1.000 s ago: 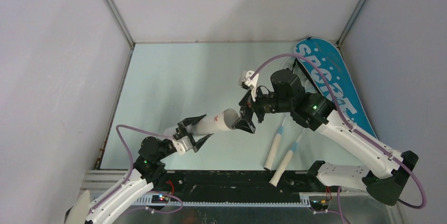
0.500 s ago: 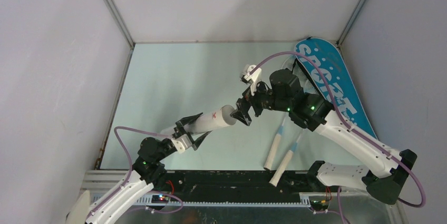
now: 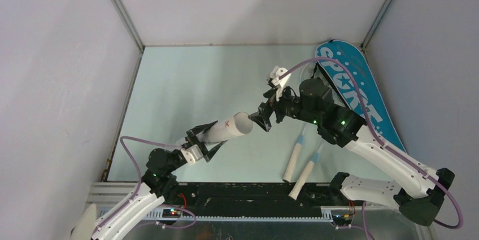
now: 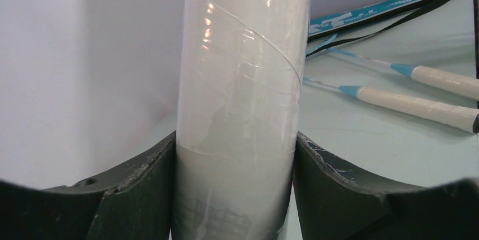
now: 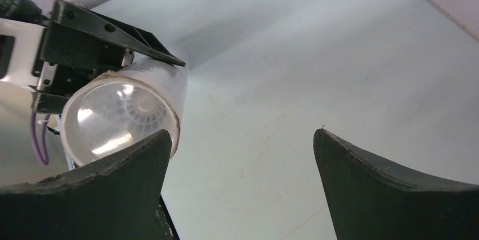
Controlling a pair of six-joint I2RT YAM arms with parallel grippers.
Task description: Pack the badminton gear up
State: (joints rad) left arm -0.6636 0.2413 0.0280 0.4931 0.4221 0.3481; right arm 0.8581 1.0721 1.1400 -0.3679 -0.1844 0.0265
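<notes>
Walled tabletop, left hand grips tube — tilted

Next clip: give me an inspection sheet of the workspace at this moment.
Surface: pale green table, no spills seen.
Job's things: white tube held tilted, mouth open, a shuttlecock showing inside; two rackets lying by the right arm, shafts running toward the blue bag at the right wall.
Clutter: nothing seen.
Tools: left tool shut on the tube; right tool open, just before the tube's mouth.
Cables: a purple cable loops along each arm.
Surroundings: plain grey walls on three sides.
</notes>
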